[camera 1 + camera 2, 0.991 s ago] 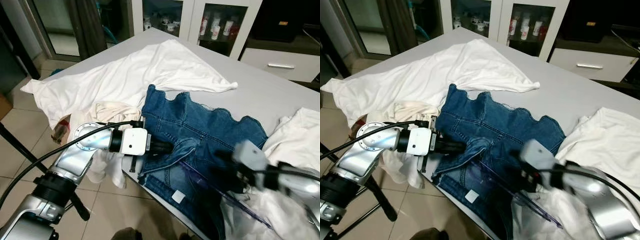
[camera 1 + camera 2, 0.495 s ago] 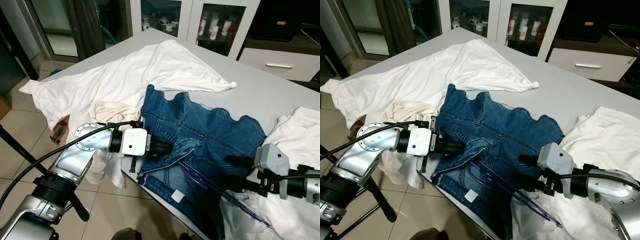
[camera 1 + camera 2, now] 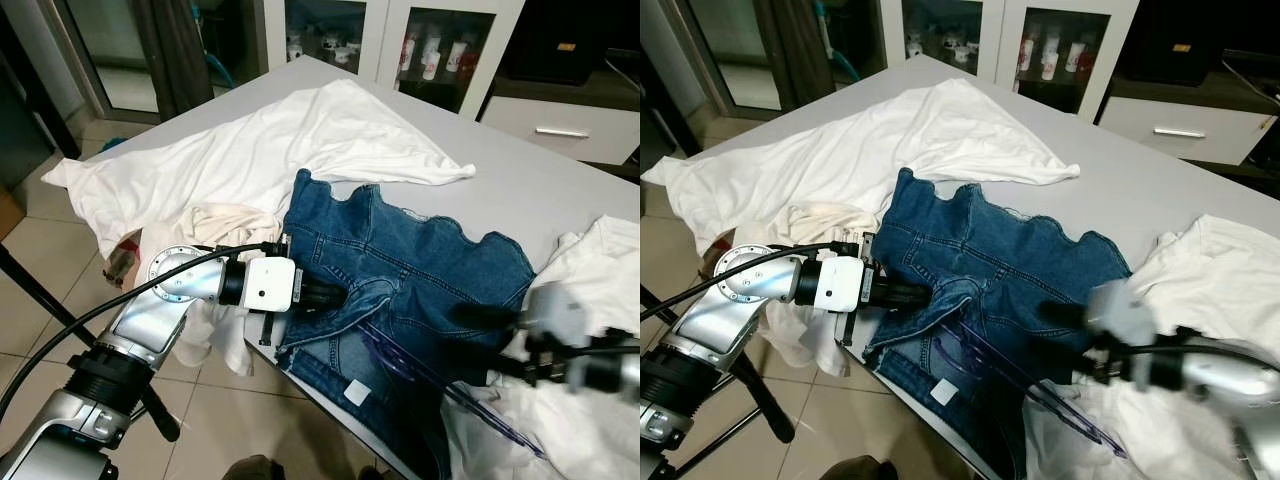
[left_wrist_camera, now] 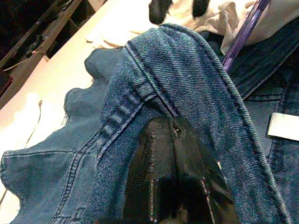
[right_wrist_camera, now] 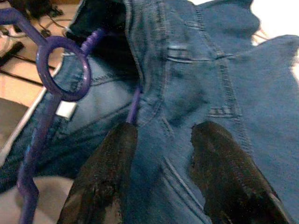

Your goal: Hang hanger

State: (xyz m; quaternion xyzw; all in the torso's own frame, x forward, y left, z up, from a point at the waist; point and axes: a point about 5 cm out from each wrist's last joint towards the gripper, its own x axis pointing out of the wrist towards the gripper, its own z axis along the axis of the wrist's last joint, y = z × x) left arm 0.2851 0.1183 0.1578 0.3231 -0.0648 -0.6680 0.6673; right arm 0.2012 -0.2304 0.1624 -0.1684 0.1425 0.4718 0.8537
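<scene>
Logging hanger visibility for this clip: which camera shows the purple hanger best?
The right wrist view: the purple hanger shows its ring and bent bar sharply against the jeans. Both eye views show a thin purple bar along the jeans; the left wrist view catches a short piece.

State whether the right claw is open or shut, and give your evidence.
Open. In the right wrist view, the right claw has its two black fingers spread apart over the jeans, with denim visible between them and nothing gripped.
</scene>
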